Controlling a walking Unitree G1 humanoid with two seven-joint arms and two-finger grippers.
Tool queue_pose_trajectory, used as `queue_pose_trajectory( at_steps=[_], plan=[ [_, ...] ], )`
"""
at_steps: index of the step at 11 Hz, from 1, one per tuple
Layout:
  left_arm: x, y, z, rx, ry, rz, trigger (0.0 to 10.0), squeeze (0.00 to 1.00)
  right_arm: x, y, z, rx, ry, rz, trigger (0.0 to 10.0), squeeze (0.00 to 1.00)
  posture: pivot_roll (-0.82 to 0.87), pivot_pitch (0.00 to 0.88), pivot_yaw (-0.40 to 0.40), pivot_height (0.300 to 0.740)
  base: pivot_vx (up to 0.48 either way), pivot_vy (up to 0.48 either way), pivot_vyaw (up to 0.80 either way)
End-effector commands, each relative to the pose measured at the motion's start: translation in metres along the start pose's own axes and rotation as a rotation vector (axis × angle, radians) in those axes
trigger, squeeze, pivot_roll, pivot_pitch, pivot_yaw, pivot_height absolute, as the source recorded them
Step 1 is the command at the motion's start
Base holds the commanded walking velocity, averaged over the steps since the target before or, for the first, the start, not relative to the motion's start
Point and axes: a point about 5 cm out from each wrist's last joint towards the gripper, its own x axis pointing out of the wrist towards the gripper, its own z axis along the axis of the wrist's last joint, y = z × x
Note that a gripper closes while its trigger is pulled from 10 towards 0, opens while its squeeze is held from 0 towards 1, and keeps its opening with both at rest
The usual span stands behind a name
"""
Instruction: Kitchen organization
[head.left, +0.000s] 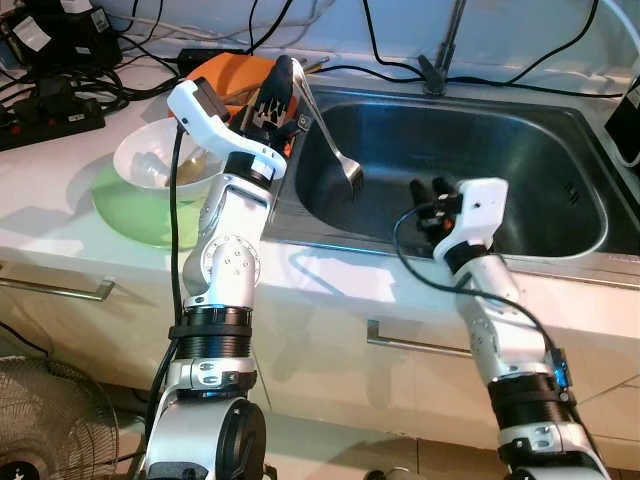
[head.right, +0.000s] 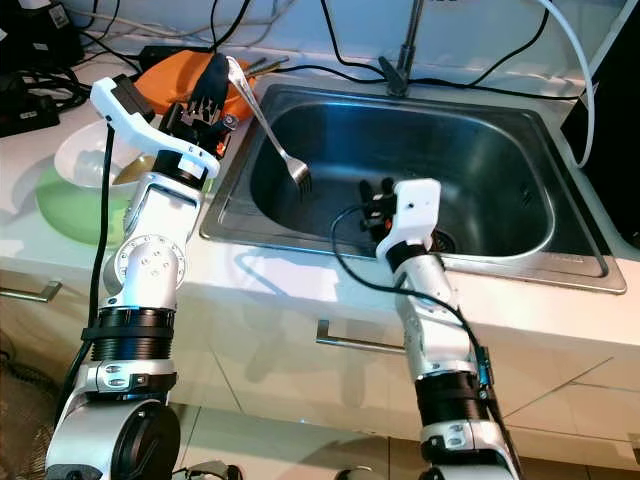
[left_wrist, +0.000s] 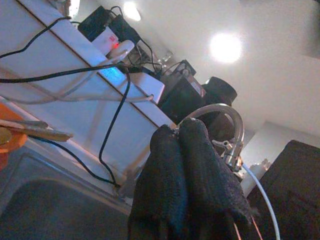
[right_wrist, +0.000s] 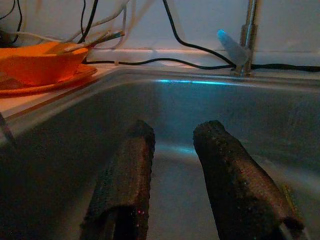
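Left eye view: we log no legible brand or lettering. Our left gripper (head.left: 290, 75) is clenched on a metal fork (head.left: 330, 135), held above the left rim of the steel sink (head.left: 560, 215); the fork slants down with its tines hanging over the basin, apart from the walls. Our right gripper (head.left: 428, 195) is held over the basin, fingers parted, grasping nothing. On the counter left of the sink we list a white bowl (head.left: 150, 150) resting on a green plate (head.left: 125, 215), and behind them an orange bowl (head.left: 225, 70). The basin around the fork is bare steel. Right eye view: same items; faucet base (head.right: 400, 70) at the back rim, black cables trailing along the wall. Left wrist view: the two black fingers (left_wrist: 170, 170) press together; the faucet's curved spout (left_wrist: 220, 112) lies beyond. Right wrist view: two fingers (right_wrist: 125, 175) spread apart over the sink floor, the orange bowl on the counter edge beyond.
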Motion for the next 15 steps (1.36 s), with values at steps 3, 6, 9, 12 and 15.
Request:
queue_pose_trajectory(
  at_steps=[3,6,9,12,15],
  plan=[
    [-0.004,0.003,-0.004,-0.187,-0.046,0.04,10.0,0.0,0.001,-0.005,0.001,0.012,0.007,-0.013,10.0,0.0,0.0,0.037,0.018,0.74,0.0,0.0,0.0],
    [-0.012,0.013,-0.014,-0.343,-0.051,0.072,10.0,0.0,0.002,-0.01,0.004,0.007,0.001,-0.018,10.0,0.0,0.0,0.043,0.016,0.74,0.0,0.0,0.0],
    [-0.016,0.015,-0.033,-0.397,0.006,0.089,10.0,0.0,0.001,-0.011,0.003,0.008,0.001,-0.024,10.0,0.0,0.0,0.045,0.016,0.74,0.0,0.0,0.0],
    [-0.021,0.022,-0.052,-0.49,0.054,0.129,10.0,0.0,0.002,-0.011,0.003,0.013,-0.003,-0.032,10.0,0.0,0.0,0.048,0.022,0.74,0.0,0.0,0.0],
    [-0.026,0.027,-0.063,-0.56,0.058,0.172,10.0,0.0,0.002,-0.013,0.005,0.01,-0.007,-0.039,10.0,0.0,0.0,0.048,0.021,0.74,0.0,0.0,0.0]
  ],
)
